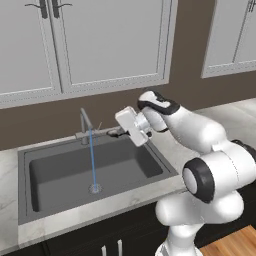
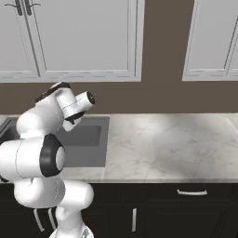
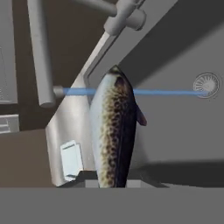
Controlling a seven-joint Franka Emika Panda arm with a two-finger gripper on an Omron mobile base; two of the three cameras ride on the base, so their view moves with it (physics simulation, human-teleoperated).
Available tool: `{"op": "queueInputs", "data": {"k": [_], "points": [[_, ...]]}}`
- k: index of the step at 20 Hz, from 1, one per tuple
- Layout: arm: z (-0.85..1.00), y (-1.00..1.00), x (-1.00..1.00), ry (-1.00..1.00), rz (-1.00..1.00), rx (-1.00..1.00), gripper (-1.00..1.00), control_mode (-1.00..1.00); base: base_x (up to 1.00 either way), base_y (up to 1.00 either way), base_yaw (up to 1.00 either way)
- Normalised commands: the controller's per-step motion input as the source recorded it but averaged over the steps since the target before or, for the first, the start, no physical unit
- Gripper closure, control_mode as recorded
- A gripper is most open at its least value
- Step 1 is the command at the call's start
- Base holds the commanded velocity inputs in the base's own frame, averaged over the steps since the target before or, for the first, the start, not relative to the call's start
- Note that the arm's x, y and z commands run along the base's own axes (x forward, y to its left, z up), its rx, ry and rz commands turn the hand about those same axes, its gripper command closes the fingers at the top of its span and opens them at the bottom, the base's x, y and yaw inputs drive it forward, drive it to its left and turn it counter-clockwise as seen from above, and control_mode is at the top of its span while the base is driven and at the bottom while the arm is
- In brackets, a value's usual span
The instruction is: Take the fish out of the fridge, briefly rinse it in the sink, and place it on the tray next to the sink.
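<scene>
- While blue water stream [image 1: 92, 160] runs from faucet [image 1: 85, 120] down to drain [image 1: 94, 188], gripper [image 1: 116, 133] held over back right part of sink [image 1: 145, 160], close to faucet base
- Jaws drawn nearly together, clamped on fish [image 3: 114, 131]; fingertips themselves hidden under fish in hand view
- Fish seen lengthwise in hand view: speckled brown-and-dark back, pale silvery flank, small reddish fin on one side, pointed end aimed away from hand
- In hand view, water stream [image 3: 131, 92] crosses behind far end of fish; cannot tell whether water touches it
- Drain [image 3: 206, 85] at far end of stream in hand view, on grey basin floor
- Faucet spout [image 3: 40, 52] and its base [image 3: 127, 19] above fish in hand view
- In left base view, only a small dark tip [image 1: 113, 133] visible past hand, beside sink's back rim; hard to tell as fish or finger
- Sink basin dark grey, set in pale marble counter [image 1: 10, 170]
- In right base view, hand hidden behind arm [image 2: 65, 109]; sink [image 2: 90, 139] at left, marble counter [image 2: 167, 144] stretching right
- Pale grey wall cabinets [image 1: 110, 45] above brown wall
- Dark lower cabinets [image 2: 186, 204] with pale handles under counter
</scene>
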Motion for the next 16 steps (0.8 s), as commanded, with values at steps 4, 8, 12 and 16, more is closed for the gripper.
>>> {"op": "queueInputs", "data": {"k": [4,8,12,16], "points": [[0.74,-0.40,-1.00,-0.20,-0.20,-0.33,1.00,-1.00,0.00,0.00,0.00],[0.54,-0.14,-1.00,-0.19,-0.20,-0.49,1.00,-1.00,0.00,0.00,0.00],[0.29,-0.02,-1.00,-0.23,-0.23,-0.55,1.00,-1.00,0.00,0.00,0.00],[0.18,0.08,-1.00,-0.19,-0.16,-0.44,1.00,-1.00,0.00,0.00,0.00]]}}
